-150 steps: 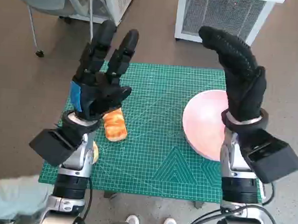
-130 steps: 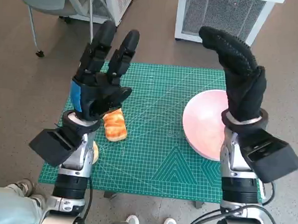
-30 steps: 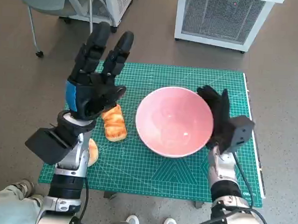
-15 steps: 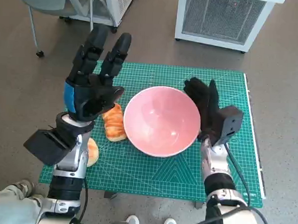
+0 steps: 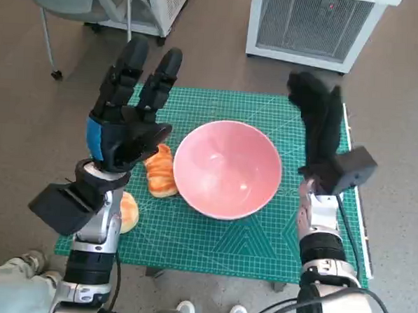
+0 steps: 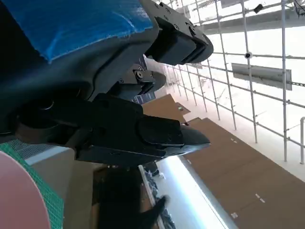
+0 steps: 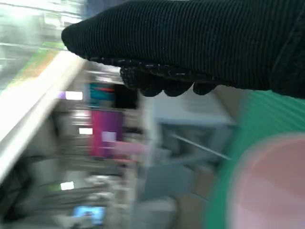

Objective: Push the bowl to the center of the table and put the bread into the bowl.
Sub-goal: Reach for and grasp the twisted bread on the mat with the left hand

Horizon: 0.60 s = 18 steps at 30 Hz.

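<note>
A: Bowl (image 5: 227, 169) sits about mid-mat, pink, upright, nothing in it. Looks to me like the push is done, so the bread is next.

B: And the bread (image 5: 160, 170) is lying just beside the bowl's rim on the side toward the mat's left edge, touching it or near enough. Long axis runs roughly from near edge to far edge.

A: Which hand is nearer?

B: The left hand (image 5: 129, 114), clearly. It hangs raised right over the bread, fingers spread apart and pointing away toward the far edge, holding nothing. The bread lies below it, a touch toward the bowl.

A: And the right hand (image 5: 321, 124)?

B: Lifted off near the mat's right edge, beyond the bowl, fingers stretched out, nothing in them. Bowl stands between it and the bread.

A: So a left-hand job, I'd say: drop down, take the bread across its short width, a brief carry over the rim.

B: There's a second roll (image 5: 127, 212) near the left near corner, half hidden by the forearm.
</note>
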Tool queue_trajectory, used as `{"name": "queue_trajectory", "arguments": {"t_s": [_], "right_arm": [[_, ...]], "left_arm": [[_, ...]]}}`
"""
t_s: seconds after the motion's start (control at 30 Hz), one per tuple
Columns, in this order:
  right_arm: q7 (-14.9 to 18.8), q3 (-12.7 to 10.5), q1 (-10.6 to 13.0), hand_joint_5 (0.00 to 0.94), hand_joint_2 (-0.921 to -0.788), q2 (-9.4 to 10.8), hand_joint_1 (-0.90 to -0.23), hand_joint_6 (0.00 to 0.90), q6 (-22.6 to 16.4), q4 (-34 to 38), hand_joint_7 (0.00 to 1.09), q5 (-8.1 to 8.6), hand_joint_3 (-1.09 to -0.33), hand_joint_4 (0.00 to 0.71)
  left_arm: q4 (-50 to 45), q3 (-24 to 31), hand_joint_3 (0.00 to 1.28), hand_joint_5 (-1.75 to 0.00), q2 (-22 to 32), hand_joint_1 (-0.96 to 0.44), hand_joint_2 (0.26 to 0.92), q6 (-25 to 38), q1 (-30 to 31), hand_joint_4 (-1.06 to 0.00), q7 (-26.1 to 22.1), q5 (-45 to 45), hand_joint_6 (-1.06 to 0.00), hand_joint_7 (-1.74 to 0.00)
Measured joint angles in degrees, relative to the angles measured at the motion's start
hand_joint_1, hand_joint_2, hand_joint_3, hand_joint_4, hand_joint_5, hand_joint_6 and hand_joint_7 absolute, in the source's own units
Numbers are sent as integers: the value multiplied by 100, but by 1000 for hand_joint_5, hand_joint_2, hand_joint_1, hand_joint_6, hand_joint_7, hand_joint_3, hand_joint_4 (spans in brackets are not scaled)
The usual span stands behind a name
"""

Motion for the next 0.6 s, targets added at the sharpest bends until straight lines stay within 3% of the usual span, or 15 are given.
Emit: {"name": "queue_trajectory", "arguments": {"t_s": [0.17,0.33,0.6], "right_arm": [[373,202,252,1,-921,-1,-672,29,-246,-919,585,115,-823,256],[688,458,623,4,-921,-5,-689,17,-230,-1808,645,194,-809,264],[827,690,929,12,-921,-96,-716,21,-100,-2656,659,160,-793,279]], "left_arm": [[-27,-35,76,0,-39,-319,921,125,-9,-363,-138,-206,-425,-11],[-63,-53,74,0,-47,-329,921,213,-42,-348,-300,-415,-417,-7],[-225,-39,78,0,87,-341,921,259,-146,-321,-485,-513,-384,0]]}}
